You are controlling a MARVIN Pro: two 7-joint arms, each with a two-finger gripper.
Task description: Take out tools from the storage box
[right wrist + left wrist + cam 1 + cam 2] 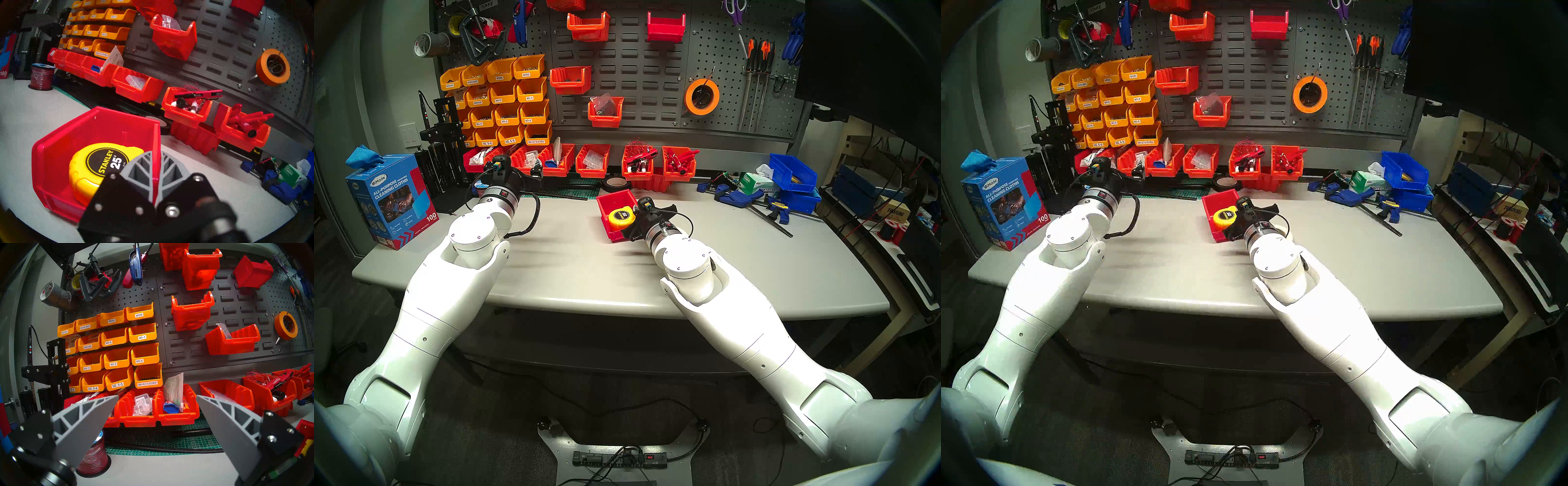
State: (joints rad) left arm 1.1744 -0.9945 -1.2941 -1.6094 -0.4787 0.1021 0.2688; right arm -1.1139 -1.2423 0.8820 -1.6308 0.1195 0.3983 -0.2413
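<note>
Tape measure (pixel 102 169) lies flat inside red storage box (pixel 95 129) on bench (pixel 585 264) — we judge it dense, rigid, smooth-shelled; grip across flat faces. Right end effector (pixel 157 173) clamped on box's side wall. Left end effector (pixel 157 400) spread wide, empty — well apart.

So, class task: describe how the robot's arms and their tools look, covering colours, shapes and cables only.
Both arms are glossy white with rounded shells, silver wrist rings and black wrist housings trailing black cables. The left tool and right tool each have two grey, ribbed, pointed fingers on black screwed mounts.
</note>
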